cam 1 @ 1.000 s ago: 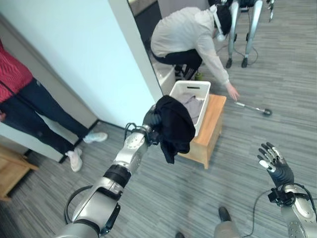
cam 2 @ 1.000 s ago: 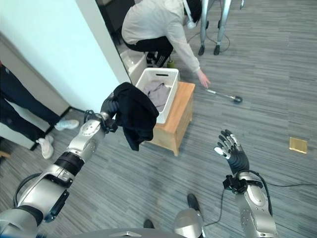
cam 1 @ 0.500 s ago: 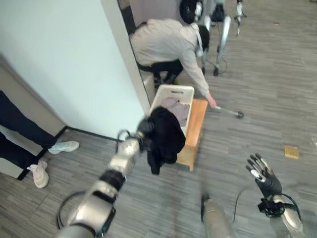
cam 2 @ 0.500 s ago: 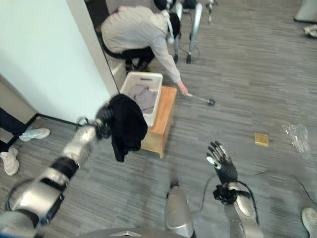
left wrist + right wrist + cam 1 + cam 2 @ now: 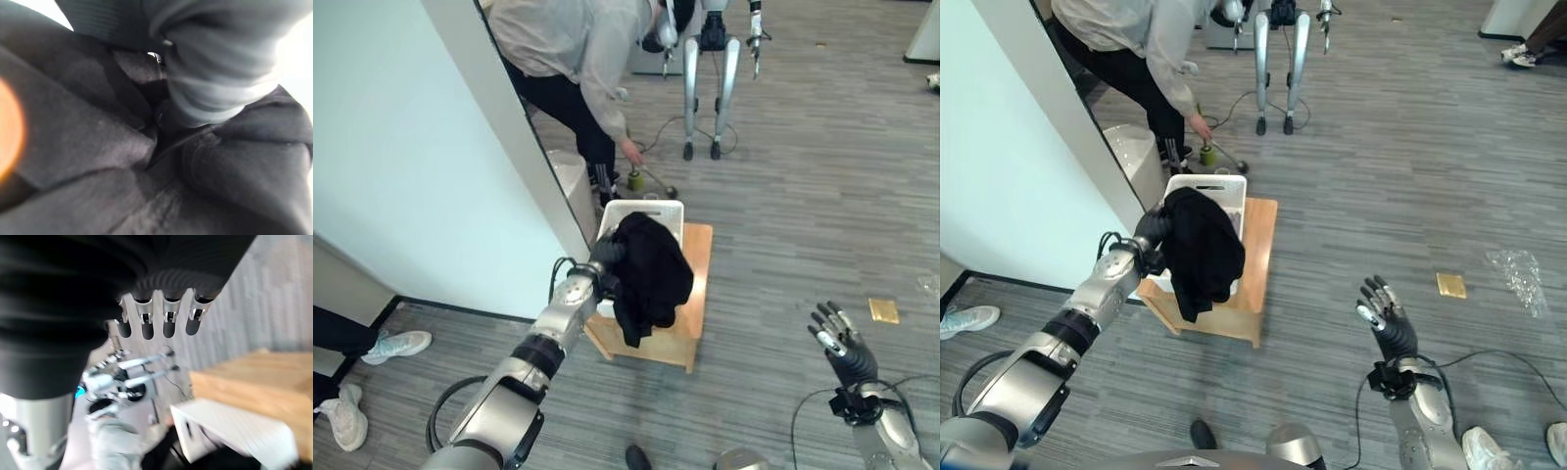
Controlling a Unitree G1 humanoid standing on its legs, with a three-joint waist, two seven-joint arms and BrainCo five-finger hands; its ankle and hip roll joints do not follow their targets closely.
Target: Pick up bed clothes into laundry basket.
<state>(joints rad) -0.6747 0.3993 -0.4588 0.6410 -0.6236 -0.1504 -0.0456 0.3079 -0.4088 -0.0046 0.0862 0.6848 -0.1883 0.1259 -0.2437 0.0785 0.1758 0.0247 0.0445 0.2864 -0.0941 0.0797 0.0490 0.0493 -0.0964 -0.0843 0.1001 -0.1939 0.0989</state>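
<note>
A black garment (image 5: 651, 274) hangs from my left hand (image 5: 607, 257), whose fingers are curled into the cloth. It dangles over the white laundry basket (image 5: 650, 209), which stands on a low wooden stool (image 5: 697, 294) and is partly covered by it. In the left wrist view the dark cloth (image 5: 98, 147) lies bunched right against the hand. My right hand (image 5: 842, 343) is raised at the lower right with its fingers (image 5: 168, 323) spread straight and nothing in it.
A person (image 5: 578, 44) bends over just behind the basket, a hand (image 5: 628, 152) reaching toward the floor. A white wall (image 5: 421, 166) and its corner stand on the left. Another robot's legs (image 5: 710, 78) are at the back. A person's shoe (image 5: 396, 345) is lower left.
The camera has moved closer and the whole scene has shifted. The black garment now hangs over the basket rather than beside it. The person's hand has moved from the right of the basket to behind it.
</note>
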